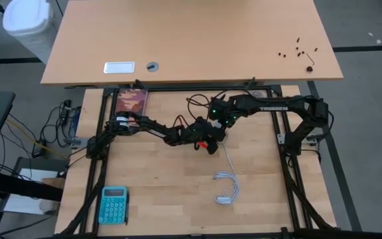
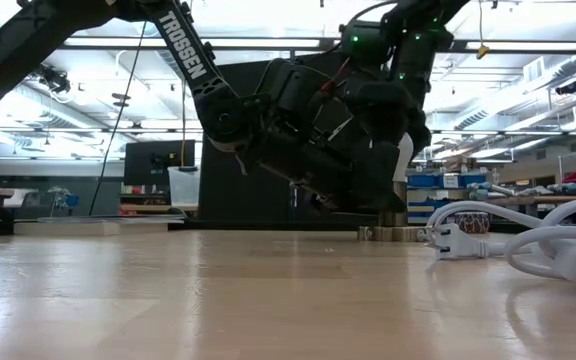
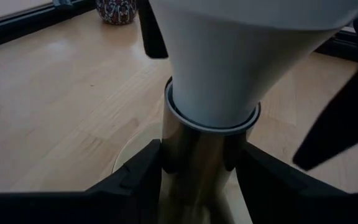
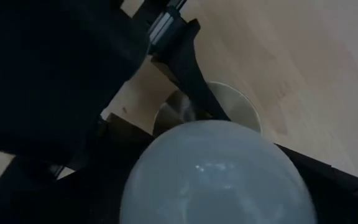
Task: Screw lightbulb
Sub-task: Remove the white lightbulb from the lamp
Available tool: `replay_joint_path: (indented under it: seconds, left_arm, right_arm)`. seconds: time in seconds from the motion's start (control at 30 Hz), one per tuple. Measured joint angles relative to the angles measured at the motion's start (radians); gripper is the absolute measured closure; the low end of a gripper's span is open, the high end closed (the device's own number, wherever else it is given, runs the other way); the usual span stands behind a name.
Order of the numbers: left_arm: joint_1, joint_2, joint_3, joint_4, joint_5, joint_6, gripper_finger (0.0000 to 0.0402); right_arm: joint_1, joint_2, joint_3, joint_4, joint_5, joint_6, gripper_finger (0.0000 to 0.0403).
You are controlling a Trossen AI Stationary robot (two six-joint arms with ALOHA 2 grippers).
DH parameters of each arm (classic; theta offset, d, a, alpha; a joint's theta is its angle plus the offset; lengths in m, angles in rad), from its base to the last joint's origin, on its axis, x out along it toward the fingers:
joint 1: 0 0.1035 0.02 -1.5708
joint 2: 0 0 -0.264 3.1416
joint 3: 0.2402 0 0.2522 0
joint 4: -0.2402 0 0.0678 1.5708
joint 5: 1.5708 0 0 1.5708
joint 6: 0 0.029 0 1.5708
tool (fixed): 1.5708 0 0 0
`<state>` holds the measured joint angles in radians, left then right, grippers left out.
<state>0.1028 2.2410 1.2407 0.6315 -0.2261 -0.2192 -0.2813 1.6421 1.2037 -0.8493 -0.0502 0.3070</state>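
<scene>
The white lightbulb [image 3: 229,62] stands upright, its narrow end down in the brass-grey barrel [image 3: 197,155] of the socket. The socket's round disc [image 4: 236,102] lies flat on the wooden table. My left gripper [image 1: 207,141] reaches in from the left, low over the table, and is shut on the barrel. My right gripper [image 1: 216,126] hangs over the bulb, pointing steeply down and open. Its dark fingers [image 3: 153,31] stand on either side of the bulb's cone. In the right wrist view the bulb's dome [image 4: 216,177] fills the foreground. My left gripper pinches the socket's barrel [image 3: 179,158] between its two fingers [image 3: 138,174], just under the bulb's white collar. The fingers come from the table's left, slanting slightly down, and lie across the upright barrel. The socket stands upright with its disc [image 2: 393,233] on the table.
A white cable with a plug [image 1: 225,187] lies coiled toward the near edge, right of the socket in the low view [image 2: 528,240]. A teal calculator [image 1: 113,204] lies at the near left and a book [image 1: 132,101] at the far left. A black frame [image 1: 285,133] edges the table.
</scene>
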Motion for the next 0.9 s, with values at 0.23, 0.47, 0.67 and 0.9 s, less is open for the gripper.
replay_joint_path:
  seconds: [0.23, 0.47, 0.67, 0.9]
  left_arm:
    - [0.000, 0.000, 0.000, -0.001, -0.004, -0.001, 0.0215]
    - [0.000, 0.000, 0.000, -0.002, -0.005, -0.003, 0.0215]
    - [0.000, 0.000, 0.000, -0.002, -0.005, -0.002, 0.0215]
    - [0.000, 0.000, 0.000, -0.003, -0.006, -0.001, 0.0215]
  right_arm:
    - [-0.008, 0.007, -0.020, 0.027, -0.007, -0.052, 0.0086]
    - [-0.029, 0.005, -0.031, 0.028, -0.040, -0.125, 0.0117]
    - [-0.044, 0.005, -0.032, 0.029, -0.072, -0.152, 0.0155]
    - [-0.044, 0.006, -0.034, 0.045, -0.067, -0.154, 0.0144]
